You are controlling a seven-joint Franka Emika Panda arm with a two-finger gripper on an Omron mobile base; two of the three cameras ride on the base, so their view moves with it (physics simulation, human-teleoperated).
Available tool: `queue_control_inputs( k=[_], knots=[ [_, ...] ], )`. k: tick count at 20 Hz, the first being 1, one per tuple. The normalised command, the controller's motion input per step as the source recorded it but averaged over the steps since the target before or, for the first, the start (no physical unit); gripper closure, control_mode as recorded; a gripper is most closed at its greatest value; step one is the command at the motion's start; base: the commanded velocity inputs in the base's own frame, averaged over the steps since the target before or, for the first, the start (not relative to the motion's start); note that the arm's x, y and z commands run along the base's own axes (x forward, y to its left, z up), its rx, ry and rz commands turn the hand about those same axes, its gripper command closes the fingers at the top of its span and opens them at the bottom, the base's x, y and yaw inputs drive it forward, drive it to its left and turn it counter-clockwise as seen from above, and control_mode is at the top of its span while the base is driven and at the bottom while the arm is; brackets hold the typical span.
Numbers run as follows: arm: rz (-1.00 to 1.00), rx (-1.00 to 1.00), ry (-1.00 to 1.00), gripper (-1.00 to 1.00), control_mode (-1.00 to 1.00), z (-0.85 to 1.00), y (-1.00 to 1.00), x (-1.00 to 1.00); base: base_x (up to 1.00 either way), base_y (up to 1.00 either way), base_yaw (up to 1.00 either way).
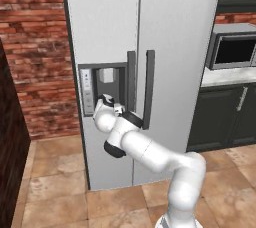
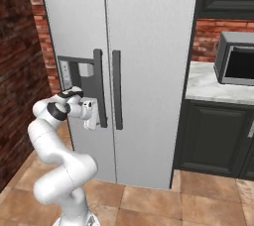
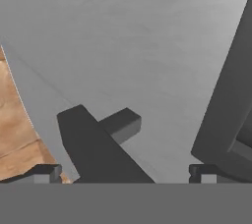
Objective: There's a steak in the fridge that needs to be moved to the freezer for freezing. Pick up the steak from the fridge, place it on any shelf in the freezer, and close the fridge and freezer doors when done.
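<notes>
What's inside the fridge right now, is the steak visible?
Nothing inside shows. The fridge door and the freezer door both stand shut, covering the shelves and any steak. The open pincer sits at the lower end of the freezer door handle.

**Our white arm with dark joints**

We see our arm [image 1: 150, 154] as a chain of rounded, glossy white tubes, thick at the base and slimmer toward the hand. Dark grey bands ring the joints. Our gripper [image 2: 91, 116] is a small white block, and its two finger tips [image 3: 44, 173] are dark and squared.
</notes>
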Motion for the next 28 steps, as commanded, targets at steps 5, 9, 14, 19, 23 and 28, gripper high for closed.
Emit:
queue_control_inputs(
  k=[5, 9, 14, 19, 23, 28],
  knots=[
    [0.00, 0.00, -0.05, -1.00, -1.00, 0.50, 0.00, -0.05, 0.00, 0.00, 0.00],
    [0.00, 0.00, -0.18, -1.00, -1.00, 0.75, 0.00, -0.66, 0.00, 0.00, 0.00],
    [0.00, 0.00, -0.23, -1.00, -1.00, 0.80, 0.01, -0.98, 0.00, 0.00, 0.00],
    [0.00, 0.00, -0.15, -1.00, -1.00, 0.98, -0.11, -0.67, 0.00, 0.00, 0.00],
    [0.00, 0.00, -0.24, -1.00, -1.00, 0.94, -0.59, -0.73, 0.00, 0.00, 0.00],
    [-0.03, 0.03, -0.40, -1.00, -1.00, 0.82, -0.57, -0.67, 0.00, 0.00, 0.00]
  ],
)
